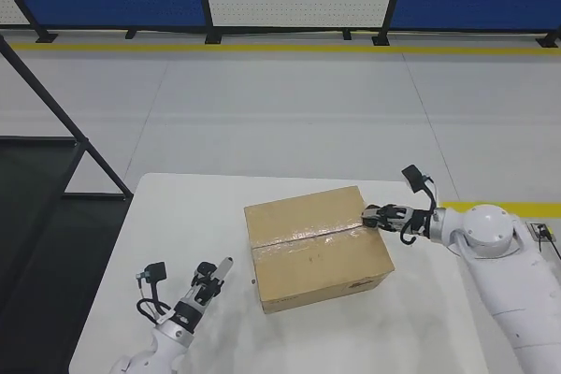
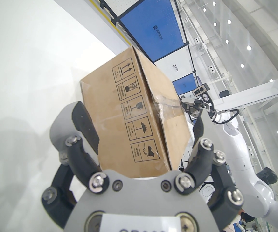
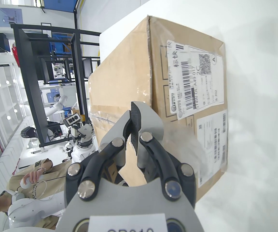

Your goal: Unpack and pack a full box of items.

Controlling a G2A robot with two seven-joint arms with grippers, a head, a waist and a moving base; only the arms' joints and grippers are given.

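So the brown cardboard box (image 1: 318, 245) (image 2: 129, 92) (image 3: 124, 73) is sitting flaps-down closed around the middle of the white bench (image 1: 168, 234), turned a bit askew to the bench edges. There's a strip of clear tape (image 1: 309, 238) (image 3: 105, 119) running along the top seam, kinda wrinkly. The side facing the right arm has white shipping labels (image 3: 194, 83) stuck on it, and the side facing the left arm has a column of black handling symbols (image 2: 134, 119) printed on it.

The right hand (image 1: 366, 220) (image 2: 189, 105) (image 3: 131, 114) is right up at the top edge of the box where the tape seam ends, with its fingers pressed together. I honestly can't tell if it's got any tape pinched in there or not.

The left hand (image 1: 215, 273) (image 2: 140, 111) is low over the bench off the box's left side, near it but not touching. Its fingers are spread wide with nothing in them, pointed at the box.
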